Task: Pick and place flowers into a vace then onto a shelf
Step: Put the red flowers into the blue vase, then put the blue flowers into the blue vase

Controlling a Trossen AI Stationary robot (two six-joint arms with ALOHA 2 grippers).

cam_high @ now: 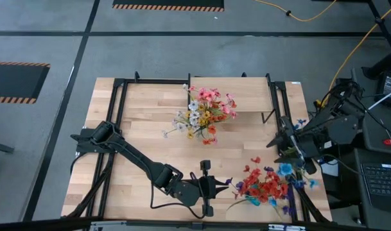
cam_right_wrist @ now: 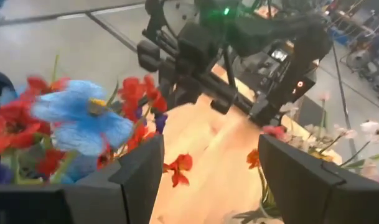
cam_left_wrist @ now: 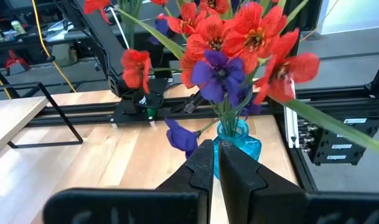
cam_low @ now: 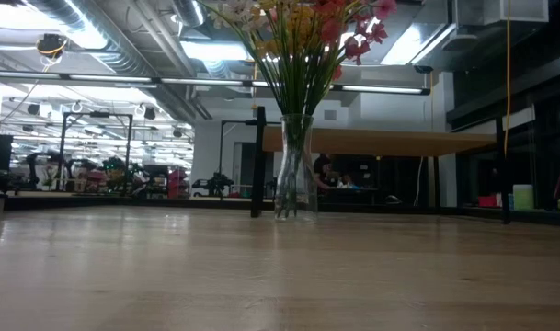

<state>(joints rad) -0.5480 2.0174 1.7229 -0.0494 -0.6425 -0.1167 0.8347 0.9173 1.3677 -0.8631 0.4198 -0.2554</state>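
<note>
Flowers (cam_high: pixel 267 186) stand in a small blue glass vase at the near right corner of the tabletop (cam_high: pixel 150 154): mostly red blooms, w/ blue, purple and a big pale-blue one mixed in, thin green stems trailing toward the near edge. A few red blooms stick out on stems at the bouquet's far side.

Left gripper (cam_high: pixel 216 187) is well above the tabletop at the near edge, just beside the bouquet's left side, fingers pressed together w/ nothing seen between them. Left wrist view: dark fingers closed, tips aimed at red and purple blooms (cam_left_wrist: pixel 229 56) and a small blue glass vase (cam_left_wrist: pixel 239 140) at the stems' base.

Right gripper (cam_high: pixel 295 149) hangs over the right edge, near the far side of the bouquet, fingers spread wide, empty. Right wrist view: flat dark fingers (cam_right_wrist: pixel 139 171) apart, blurred blue and red blooms beside one of them.

Farther back, centre: clear glass vase (cam_low: pixel 295 165), tall, straight-sided, upright on the tabletop, holding a bouquet (cam_high: pixel 205 110) of pink, red, white, yellow and orange blooms, green stems bunched inside the glass.

Shelf (cam_high: pixel 246 95), a flat pale wood board on thin black posts, stands at the far side, just behind the vase. Tabletop is butcher-block strips, framed by black rails.
</note>
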